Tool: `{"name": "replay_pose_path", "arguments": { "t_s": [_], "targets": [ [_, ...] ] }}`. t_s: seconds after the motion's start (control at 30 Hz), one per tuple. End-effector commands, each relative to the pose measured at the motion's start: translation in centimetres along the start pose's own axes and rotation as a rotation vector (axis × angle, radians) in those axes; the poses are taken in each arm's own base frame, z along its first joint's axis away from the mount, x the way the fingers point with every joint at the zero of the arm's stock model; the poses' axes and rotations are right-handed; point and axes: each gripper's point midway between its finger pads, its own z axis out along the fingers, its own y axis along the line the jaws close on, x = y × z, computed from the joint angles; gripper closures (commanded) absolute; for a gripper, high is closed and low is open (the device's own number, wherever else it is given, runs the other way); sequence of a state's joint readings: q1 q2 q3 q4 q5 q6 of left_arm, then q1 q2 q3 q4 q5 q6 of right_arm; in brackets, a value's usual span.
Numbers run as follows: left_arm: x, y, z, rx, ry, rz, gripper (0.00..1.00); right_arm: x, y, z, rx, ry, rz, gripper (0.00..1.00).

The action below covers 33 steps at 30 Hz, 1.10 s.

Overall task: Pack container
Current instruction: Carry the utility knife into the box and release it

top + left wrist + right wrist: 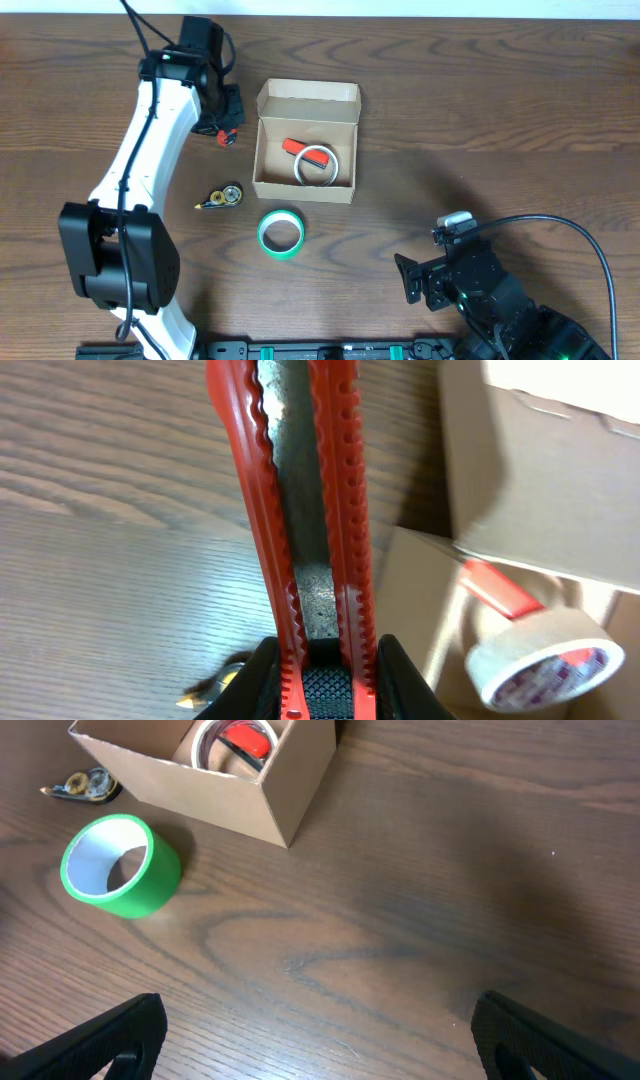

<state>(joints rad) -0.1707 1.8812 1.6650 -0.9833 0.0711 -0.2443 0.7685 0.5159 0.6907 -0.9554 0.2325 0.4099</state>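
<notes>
My left tool (226, 122) is closed narrowly on a red cutter (345, 510). In the left wrist view the cutter's ridged body runs straight out from between the two fingers (252, 682), over bare worktop (480, 110). The tool sits just beside the left wall of the box (262, 150), near its far corner, and I can't tell whether the cutter touches the cardboard.

The box stands open near the middle of the worktop, with its lid (307, 97) folded back on the far side. Inside I see a tan roll (318, 168) towards the right wall and a red item (296, 147) lying partly under it.

A green roll (282, 232) lies flat on the worktop just in front of the box, apart from it. To its left is a small yellow-and-black thing (223, 197) that is too small to name.

My right tool (418, 280) is fully open and holds nothing. It is raised at the near right, well apart from the box, and its wrist view shows both fingers (110, 1038) spread wide over bare wood.
</notes>
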Motion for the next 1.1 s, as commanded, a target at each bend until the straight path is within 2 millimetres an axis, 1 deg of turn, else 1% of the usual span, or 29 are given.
{"name": "replay_pose_path", "arguments": {
  "t_s": [0.0,0.27,0.43,0.53,0.63,0.83,0.97,1.07],
  "targets": [
    [-0.1,-2.3,-1.4,0.026,-0.027,-0.001,0.79,0.0,0.1,-0.1,-0.005,-0.005,0.005,0.01],
    [2.2,-8.2,-1.3,0.078,-0.003,0.033,0.79,0.0,0.1,-0.1,-0.005,-0.005,0.005,0.01],
    [3.7,-11.2,-1.4,0.104,0.011,0.03,0.79,0.0,0.1,-0.1,-0.005,-0.005,0.005,0.01],
    [4.0,-12.5,-1.4,0.113,0.005,-0.02,0.79,0.0,0.1,-0.1,-0.005,-0.005,0.005,0.01],
    [3.7,-13.1,-1.2,0.109,-0.017,-0.11,0.79,0.0,0.1,-0.1,-0.005,-0.005,0.005,0.01],
    [2.5,-13.9,-0.4,0.122,-0.056,-0.37,0.79,0.0,0.1,-0.1,-0.005,-0.005,0.005,0.01],
    [2.5,-13.9,-0.1,0.113,-0.056,-0.527,0.8,0.0,0.1,-0.1,-0.005,-0.005,0.005,0.01],
    [2.7,-14.1,0.1,0.113,-0.046,-0.607,0.8,0.0,0.1,-0.1,-0.005,-0.005,0.005,0.01]
  ]
}}
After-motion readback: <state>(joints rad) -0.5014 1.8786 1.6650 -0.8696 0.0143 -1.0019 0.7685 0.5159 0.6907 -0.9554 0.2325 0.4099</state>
